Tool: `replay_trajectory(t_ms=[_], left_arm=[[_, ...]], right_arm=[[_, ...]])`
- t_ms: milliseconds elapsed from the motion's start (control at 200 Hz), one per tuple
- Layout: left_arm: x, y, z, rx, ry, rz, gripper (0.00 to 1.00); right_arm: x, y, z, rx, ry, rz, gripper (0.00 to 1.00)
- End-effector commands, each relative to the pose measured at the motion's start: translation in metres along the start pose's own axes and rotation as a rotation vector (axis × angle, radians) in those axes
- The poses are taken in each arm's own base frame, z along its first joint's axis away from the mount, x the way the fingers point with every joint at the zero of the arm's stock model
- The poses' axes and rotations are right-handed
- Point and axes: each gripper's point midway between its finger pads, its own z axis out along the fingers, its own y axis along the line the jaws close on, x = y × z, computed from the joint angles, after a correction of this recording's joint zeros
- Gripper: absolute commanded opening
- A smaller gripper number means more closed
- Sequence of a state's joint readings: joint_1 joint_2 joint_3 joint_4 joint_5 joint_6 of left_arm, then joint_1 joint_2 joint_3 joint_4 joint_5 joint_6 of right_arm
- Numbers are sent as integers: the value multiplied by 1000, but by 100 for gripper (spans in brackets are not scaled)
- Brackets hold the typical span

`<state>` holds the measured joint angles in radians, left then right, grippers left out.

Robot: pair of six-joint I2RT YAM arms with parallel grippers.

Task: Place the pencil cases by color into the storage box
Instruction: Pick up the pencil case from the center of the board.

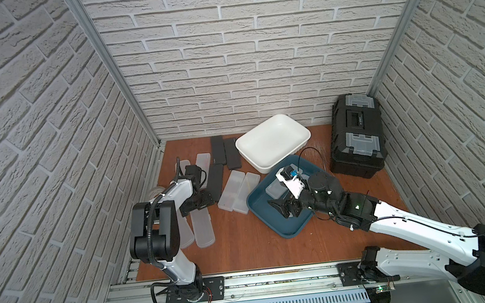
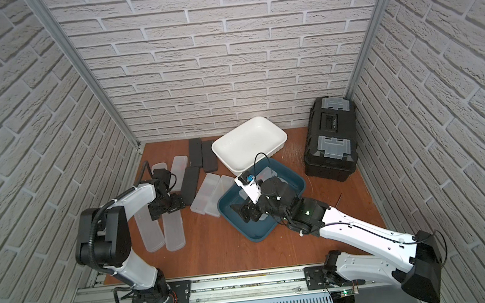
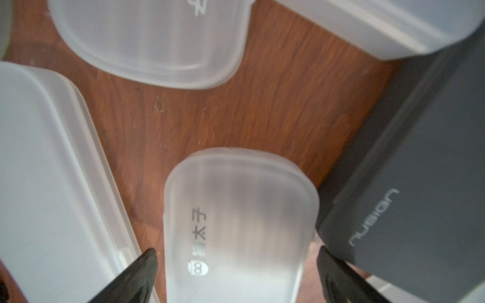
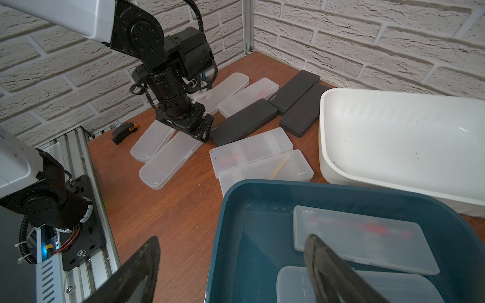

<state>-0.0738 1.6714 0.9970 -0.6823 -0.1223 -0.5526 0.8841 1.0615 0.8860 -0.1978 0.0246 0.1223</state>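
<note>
Several frosted white and three matte black pencil cases (image 1: 217, 150) lie on the left half of the wooden table. My left gripper (image 3: 237, 259) points down, open, astride the end of one frosted case (image 3: 236, 210), which also shows in both top views (image 1: 203, 229) (image 2: 174, 231). A thin gap shows at each fingertip. A black case (image 3: 420, 183) lies close beside it. The blue storage box (image 4: 341, 191) holds two frosted cases (image 4: 362, 236). My right gripper (image 4: 233, 238) hangs open and empty over the inside of that box.
An empty white bin (image 1: 271, 142) stands behind the blue box and touches it. A black toolbox (image 1: 354, 136) fills the back right corner. A clear roll (image 1: 156, 192) lies by the left wall. Brick walls close three sides and a metal rail runs along the front.
</note>
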Motion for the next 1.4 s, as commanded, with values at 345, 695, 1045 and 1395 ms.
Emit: replay_trajectory(t_ms=[345,695,1045,1395], left_arm=[[19,-3,17,20,67,-25,88],[22,-9,3,10,43,14,70],[19,-21,-77,46,-90,154,68],[-14,-85,-164,134,-283,319,70]], right_arm=[[-8,7,-1,-24,-46,-8,86],[-12,6,-4,-18,-49,5,86],[-23,-7,-6,58,-63,48,85],[-55,-31,-46,189,-207,101,84]])
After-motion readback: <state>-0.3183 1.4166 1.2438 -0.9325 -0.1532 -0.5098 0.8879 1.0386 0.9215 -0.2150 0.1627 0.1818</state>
